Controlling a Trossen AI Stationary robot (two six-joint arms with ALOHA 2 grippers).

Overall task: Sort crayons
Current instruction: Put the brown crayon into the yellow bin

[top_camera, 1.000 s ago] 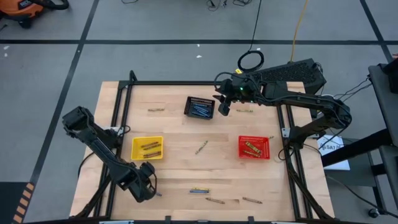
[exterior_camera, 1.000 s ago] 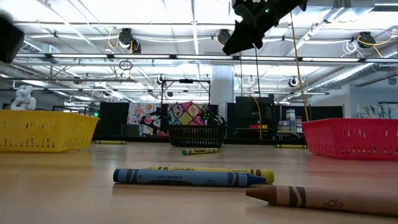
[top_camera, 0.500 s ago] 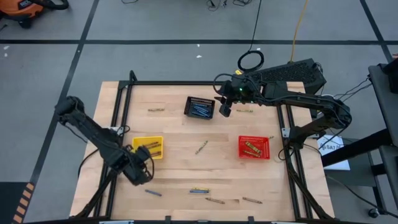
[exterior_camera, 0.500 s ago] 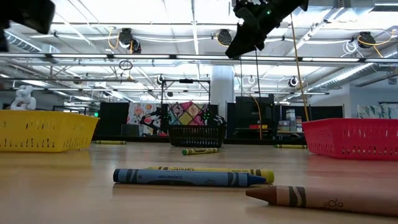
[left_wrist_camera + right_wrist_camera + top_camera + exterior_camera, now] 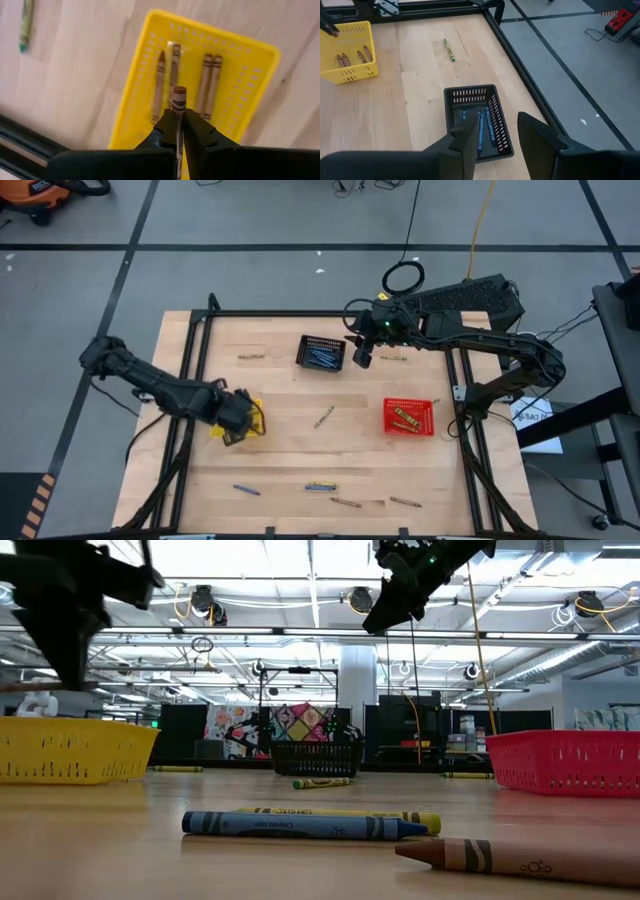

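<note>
- High view: left gripper (image 5: 237,418) hovering over the yellow basket (image 5: 252,408) at centre left of the frame, covering most of it. Right gripper (image 5: 362,356) hanging just right of the black basket (image 5: 321,352) in the upper middle, blue crayons (image 5: 320,357) lying inside. Red basket (image 5: 409,417) sitting at centre right with a couple of crayons in it. Loose crayons scattering over the wooden table (image 5: 290,450): an olive crayon (image 5: 323,417) in the middle, a blue crayon (image 5: 246,490) at lower left, four more along the lower edge, one near the upper left.
- Low view: blue and yellow crayons lying side by side in the foreground, a brown crayon (image 5: 520,859) at lower right. Yellow basket standing at left, black basket far centre, red basket at right. Dark arm blurring in the upper left corner, the other arm hanging at top centre.
- Left wrist view: fingers (image 5: 200,131) pinching a brown-tipped crayon (image 5: 178,99), tip pointing over the yellow basket, four tan-brown crayons (image 5: 188,80) lying on its floor. Green crayon (image 5: 26,24) resting on bare wood at upper left.
- Right wrist view: fingers (image 5: 536,135) standing apart, holding nothing, above the black basket at lower centre. Yellow basket showing at upper left, a green crayon lying at upper centre.
</note>
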